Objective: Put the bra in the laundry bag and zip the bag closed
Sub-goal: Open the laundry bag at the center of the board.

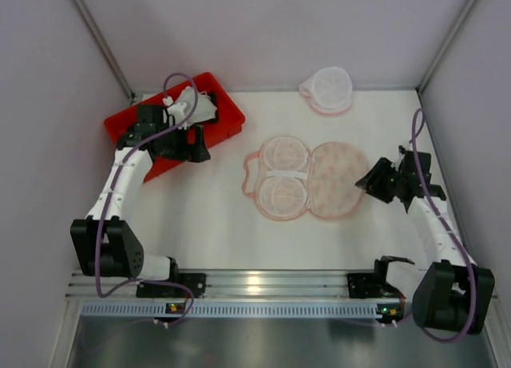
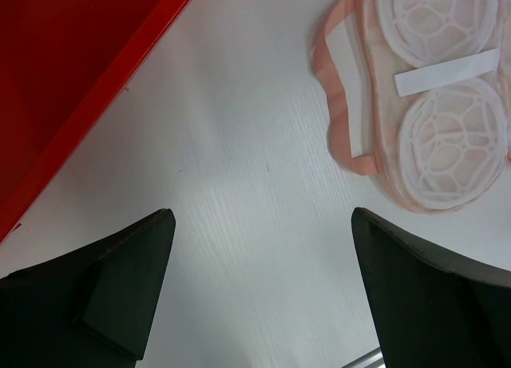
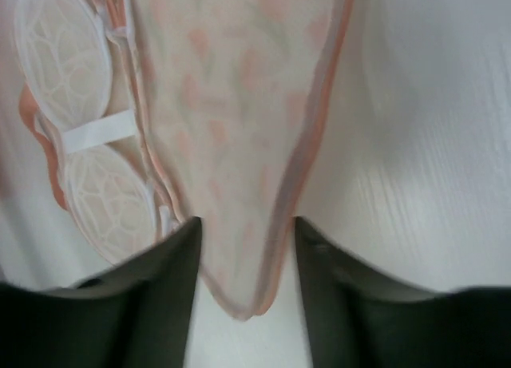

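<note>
The laundry bag lies open in the middle of the table; a round white mesh piece with pink edging lies at the back, away from both arms. A black garment, likely a bra, shows in part in the red bin. My left gripper hangs open and empty over bare table beside the red bin; in the left wrist view its jaws are wide apart. My right gripper is open at the right edge of the bag's peach patterned piece. In the right wrist view the pointed edge of that piece lies between the jaws.
A red bin stands at the back left with a white object in it; its wall shows in the left wrist view. Two white mesh cups with pink straps adjoin the peach piece. Walls close in on three sides.
</note>
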